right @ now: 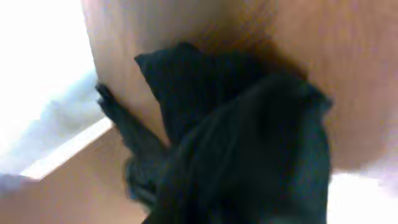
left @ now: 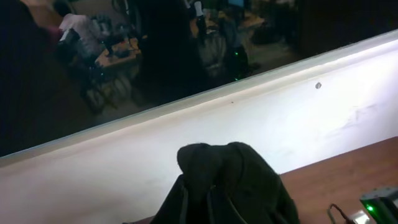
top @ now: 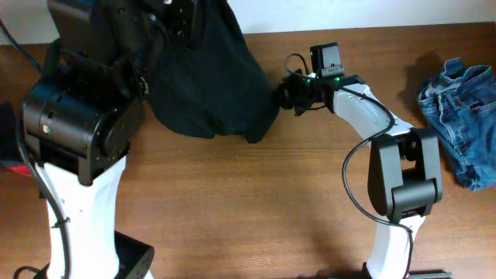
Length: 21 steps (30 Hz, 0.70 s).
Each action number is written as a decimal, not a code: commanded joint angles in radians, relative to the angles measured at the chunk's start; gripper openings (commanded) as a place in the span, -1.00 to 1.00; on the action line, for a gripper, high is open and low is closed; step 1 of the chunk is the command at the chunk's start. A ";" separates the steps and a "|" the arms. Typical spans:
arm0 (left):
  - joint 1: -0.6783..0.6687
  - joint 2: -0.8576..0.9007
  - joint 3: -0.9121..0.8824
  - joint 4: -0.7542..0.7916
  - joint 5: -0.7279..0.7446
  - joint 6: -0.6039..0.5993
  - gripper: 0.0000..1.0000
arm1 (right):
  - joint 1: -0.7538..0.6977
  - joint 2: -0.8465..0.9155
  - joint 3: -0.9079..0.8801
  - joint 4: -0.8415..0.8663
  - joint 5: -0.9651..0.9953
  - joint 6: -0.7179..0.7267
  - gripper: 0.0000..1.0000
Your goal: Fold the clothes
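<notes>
A limp black garment hangs at the back left of the table, its lower edge bunched on the wood. My left arm is raised high. Its fingertips show in front of the cloth, which bunches up at the bottom of the left wrist view; the gripper is shut on it. My right gripper is at the garment's right edge, shut on a fold of the same black cloth, which fills the right wrist view and covers its fingers. Blue denim jeans lie crumpled at the far right.
The brown wooden table runs back to a white wall. The right arm's base stands between the garment and the jeans. Something red shows at the left edge.
</notes>
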 commanded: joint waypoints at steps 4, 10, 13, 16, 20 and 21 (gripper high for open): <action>0.003 -0.021 0.030 0.021 -0.054 -0.002 -0.99 | -0.119 -0.017 0.007 -0.014 0.061 -0.381 -0.92; 0.003 -0.021 0.030 -0.025 -0.065 -0.002 -0.99 | -0.308 -0.069 0.098 -0.068 0.064 -0.616 -0.92; 0.003 -0.021 0.030 -0.061 -0.071 -0.006 -0.99 | -0.350 -0.100 0.142 -0.086 0.119 -0.682 -0.92; 0.003 -0.021 0.030 -0.110 -0.127 -0.072 -0.99 | -0.366 -0.137 0.183 -0.093 0.194 -0.726 -0.92; 0.030 -0.021 0.030 -0.189 -0.143 -0.142 -0.99 | -0.357 -0.207 0.220 -0.108 0.401 -0.806 -0.92; 0.043 -0.021 0.030 -0.210 -0.140 -0.164 -0.99 | -0.350 -0.230 0.221 -0.108 0.483 -0.821 -0.92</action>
